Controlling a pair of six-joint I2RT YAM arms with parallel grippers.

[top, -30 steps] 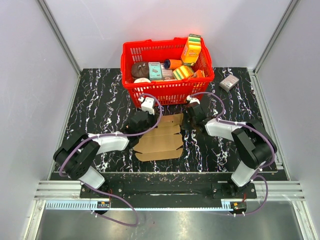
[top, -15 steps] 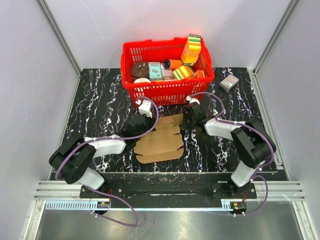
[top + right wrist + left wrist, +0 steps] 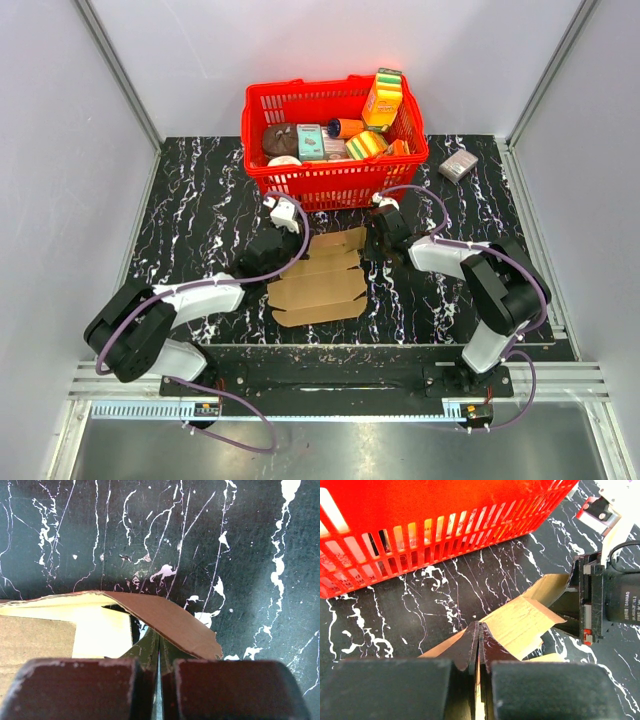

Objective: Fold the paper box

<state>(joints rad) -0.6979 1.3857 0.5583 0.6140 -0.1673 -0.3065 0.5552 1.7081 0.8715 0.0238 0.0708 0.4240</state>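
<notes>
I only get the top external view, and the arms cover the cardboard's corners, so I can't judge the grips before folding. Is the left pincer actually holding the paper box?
Observer: No. In the left wrist view the left pincer is shut on nothing, in front of an edge of the paper box.
Operator: And the right one?
Observer: In the right wrist view the right pincer is shut at the rim of a brown flap, which arches up off the black marbled table.
</notes>
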